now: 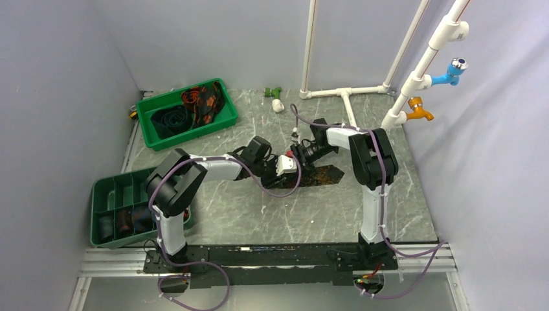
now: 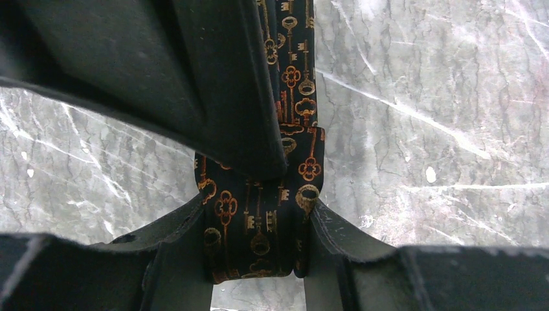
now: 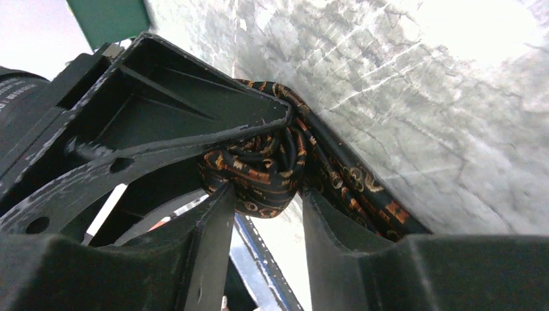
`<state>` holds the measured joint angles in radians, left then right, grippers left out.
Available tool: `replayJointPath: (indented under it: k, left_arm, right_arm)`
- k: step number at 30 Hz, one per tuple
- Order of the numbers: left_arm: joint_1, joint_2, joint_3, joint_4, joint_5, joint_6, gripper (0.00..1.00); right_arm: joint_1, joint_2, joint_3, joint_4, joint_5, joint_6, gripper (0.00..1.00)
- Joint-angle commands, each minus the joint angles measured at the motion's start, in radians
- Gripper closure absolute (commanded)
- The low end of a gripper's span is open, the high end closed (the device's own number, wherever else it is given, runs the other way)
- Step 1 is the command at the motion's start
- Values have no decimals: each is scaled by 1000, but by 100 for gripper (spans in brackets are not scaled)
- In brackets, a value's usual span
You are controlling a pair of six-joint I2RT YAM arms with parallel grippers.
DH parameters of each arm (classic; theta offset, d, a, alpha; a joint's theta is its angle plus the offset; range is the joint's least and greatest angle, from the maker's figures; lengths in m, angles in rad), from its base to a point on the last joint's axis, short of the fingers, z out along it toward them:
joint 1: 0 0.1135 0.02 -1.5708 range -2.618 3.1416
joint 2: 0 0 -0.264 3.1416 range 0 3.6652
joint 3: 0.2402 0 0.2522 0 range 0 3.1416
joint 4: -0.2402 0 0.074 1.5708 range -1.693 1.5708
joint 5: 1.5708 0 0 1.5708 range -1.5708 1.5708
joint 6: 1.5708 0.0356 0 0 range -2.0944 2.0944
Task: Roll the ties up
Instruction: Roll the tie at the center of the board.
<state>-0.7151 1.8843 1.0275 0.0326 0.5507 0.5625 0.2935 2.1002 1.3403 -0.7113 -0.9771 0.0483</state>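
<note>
A black tie with an orange key print lies mid-table, its wide end (image 1: 327, 173) flat on the marble. Its narrow part is wound into a small roll where both grippers meet. My left gripper (image 1: 289, 167) is shut on the roll, whose cloth (image 2: 259, 223) fills the gap between its fingers, with the tie's strip running away over the table. My right gripper (image 1: 300, 155) is closing on the same roll (image 3: 262, 172) from the other side. In the left wrist view, a finger (image 2: 213, 84) of the right gripper covers part of the tie.
A green tray (image 1: 223, 116) at the back left holds several loose ties (image 1: 201, 103). A green compartment tray (image 1: 103, 194) at the near left holds dark rolled ties (image 1: 133, 219). White pipes (image 1: 346, 94) with coloured taps stand at the back right.
</note>
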Motion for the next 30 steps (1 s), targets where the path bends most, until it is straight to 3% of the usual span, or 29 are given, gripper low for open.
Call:
replayJointPath:
  k: [1, 4, 5, 11, 16, 20, 26, 28, 30]
  left_arm:
    - [-15, 88, -21, -136, -102, 36, 86]
    - [-14, 98, -9, -140, -106, 36, 85]
    - [-14, 99, -6, -140, -104, 33, 83]
    - [8, 50, -38, -18, 4, -24, 41]
    - [22, 15, -91, 193, 126, -78, 22]
    - [19, 50, -72, 289, 235, -103, 22]
    - [7, 110, -67, 475, 262, -198, 23]
    - [4, 142, -64, 524, 255, -239, 26]
    - [-1, 192, -54, 571, 237, -311, 37]
  right_arm:
    - [7, 31, 13, 5, -14, -37, 65]
    - [7, 29, 16, -9, 17, -77, 96]
    - [7, 26, 18, -11, 40, -88, 100]
    - [6, 57, 48, -47, 241, -134, 100]
    - [6, 58, 52, -48, 379, -138, 100]
    - [6, 74, 70, -56, 454, -134, 100]
    - [8, 89, 101, -63, 511, -149, 100]
    - [10, 90, 100, -60, 522, -152, 100]
    - [11, 91, 99, -62, 514, -156, 100]
